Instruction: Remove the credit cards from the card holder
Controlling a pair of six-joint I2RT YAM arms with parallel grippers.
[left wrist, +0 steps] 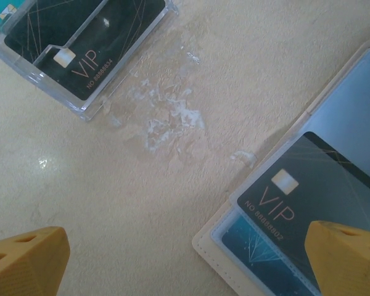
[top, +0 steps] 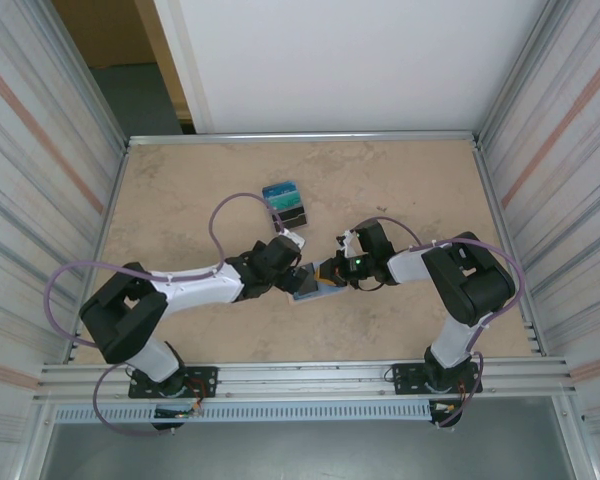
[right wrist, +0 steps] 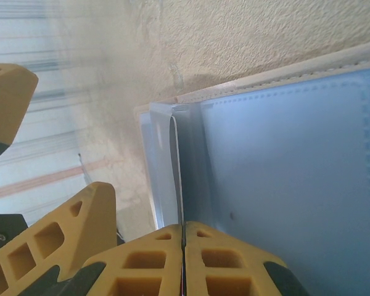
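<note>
While your right gripper (right wrist: 184, 237) pinches a thin leaf of the card holder (right wrist: 283, 185), the left gripper (left wrist: 185, 262) hangs wide open above it.
Closest in, the black card (left wrist: 314, 197) lies at the right of the left gripper's span, overlapping a teal card (left wrist: 259, 246) — its long axis, by the lettering, slants down-right, one corner bared toward the gap. Your left arm is free and nearer. Bare table (left wrist: 111, 185) opens leftward; farther off, a clear tray (left wrist: 86, 106) holds a second dark card (left wrist: 80, 37).
</note>
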